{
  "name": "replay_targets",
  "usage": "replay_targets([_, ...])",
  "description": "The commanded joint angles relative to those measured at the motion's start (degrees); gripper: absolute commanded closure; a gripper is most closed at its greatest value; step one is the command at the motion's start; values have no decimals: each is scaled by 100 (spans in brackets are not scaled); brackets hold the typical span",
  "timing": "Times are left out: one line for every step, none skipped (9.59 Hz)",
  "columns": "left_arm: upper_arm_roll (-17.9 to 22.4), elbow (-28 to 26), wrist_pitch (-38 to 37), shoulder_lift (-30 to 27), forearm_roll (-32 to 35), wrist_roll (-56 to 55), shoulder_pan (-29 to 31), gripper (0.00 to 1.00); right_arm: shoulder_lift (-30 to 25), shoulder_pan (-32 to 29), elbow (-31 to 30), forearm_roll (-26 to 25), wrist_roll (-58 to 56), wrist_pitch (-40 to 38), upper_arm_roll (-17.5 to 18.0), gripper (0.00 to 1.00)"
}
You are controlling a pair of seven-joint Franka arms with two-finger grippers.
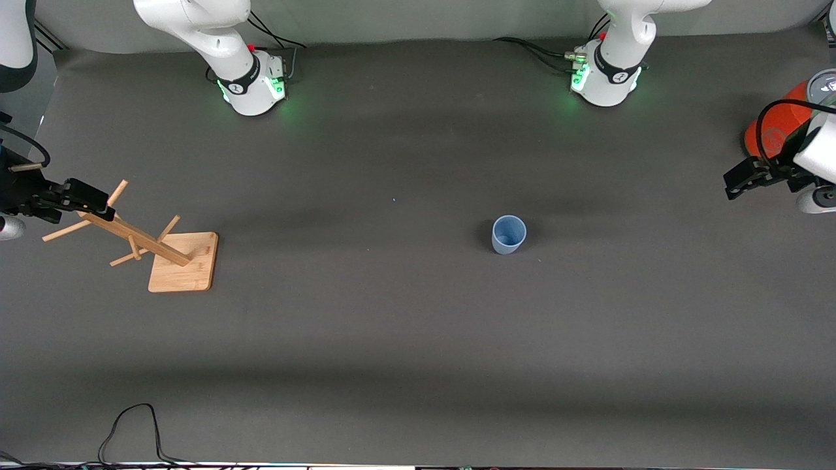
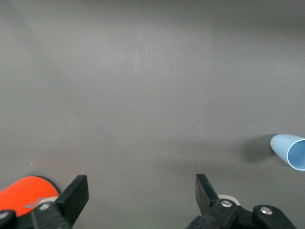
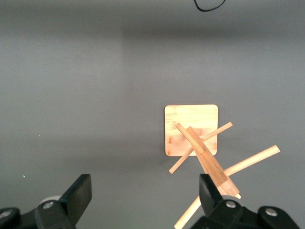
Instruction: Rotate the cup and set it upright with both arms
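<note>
The small pale-blue cup (image 1: 509,234) is on the dark mat near the table's middle, toward the left arm's end. Its darker inside shows, and it appears to stand on its base with the mouth up. The left wrist view catches the cup (image 2: 289,150) at its edge, well off from the fingers. My left gripper (image 1: 737,183) hangs open and holds nothing at the left arm's end of the table, next to the orange cylinder; the left gripper (image 2: 140,185) has only bare mat between its fingers. My right gripper (image 1: 98,199) hangs open over the wooden rack's top; the right gripper (image 3: 144,185) holds nothing.
A wooden peg rack (image 1: 185,262) on a square base stands at the right arm's end, with pegs sticking out beside the right gripper; the rack (image 3: 190,130) fills part of the right wrist view. An orange cylinder (image 1: 777,127) with a grey top stands by the left gripper. A black cable (image 1: 130,424) lies at the nearest edge.
</note>
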Motion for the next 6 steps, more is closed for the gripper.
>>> replay_targets([364, 236, -238, 54, -274, 517, -274, 0, -53, -20, 3, -28, -75, -58, 16, 0])
replay_targets([451, 297, -386, 46, -450, 520, -361, 0, -53, -20, 3, -37, -75, -67, 25, 0])
replay_targets([461, 384, -483, 80, -391, 537, -414, 0, -53, -20, 12, -37, -75, -67, 25, 0])
replay_targets([435, 420, -476, 98, -329, 494, -415, 0, -53, -20, 3, -28, -84, -67, 16, 0])
replay_targets([400, 551, -528, 159, -198, 467, -423, 0, -53, -20, -6, -37, -75, -67, 16, 0])
replay_targets([391, 578, -528, 177, -197, 485, -423, 0, -53, -20, 3, -37, -75, -67, 16, 0])
